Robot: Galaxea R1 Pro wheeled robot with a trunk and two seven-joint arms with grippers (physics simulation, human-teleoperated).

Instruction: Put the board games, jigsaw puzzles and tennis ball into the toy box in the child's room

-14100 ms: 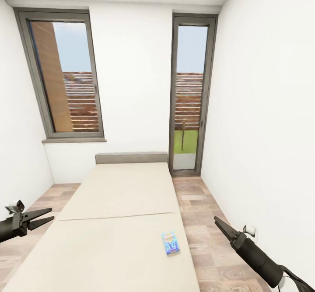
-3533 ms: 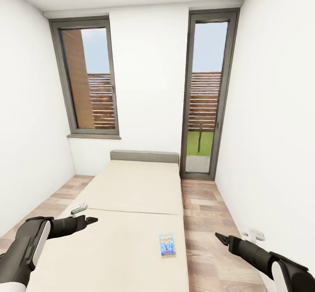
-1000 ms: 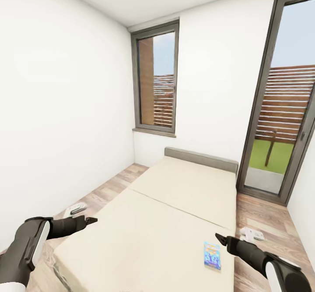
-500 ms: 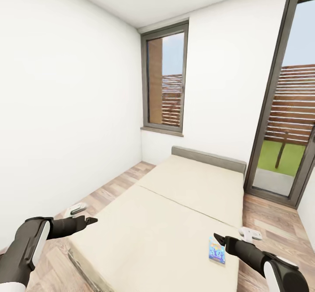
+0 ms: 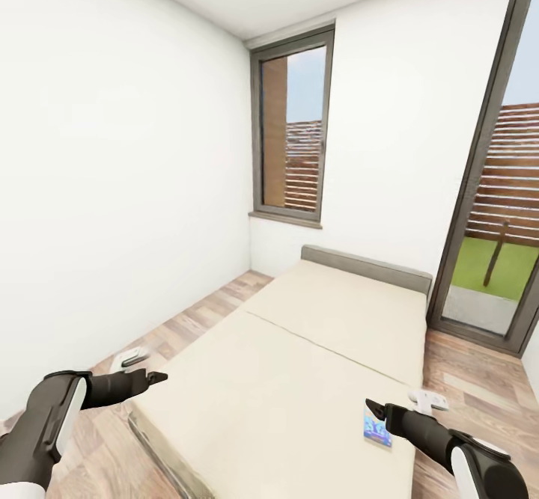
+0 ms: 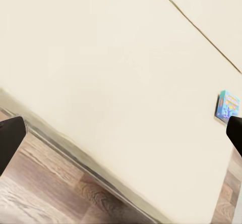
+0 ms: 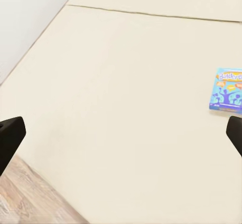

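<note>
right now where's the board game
In the head view the board game lies flat on the bed, by its right edge beside the right end effector.

Both arms are glossy black with white shell panels, ending in tapered black fingers.

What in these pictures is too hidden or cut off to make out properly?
- Board game: in the head view the right end effector overlaps its edge; the print is too small to read.
- Board game in the left wrist view: tiny, its logo unreadable.
- Bed: its near end is cut off by the head view's bottom edge.
- Small white part on each wrist: too small to identify.
</note>
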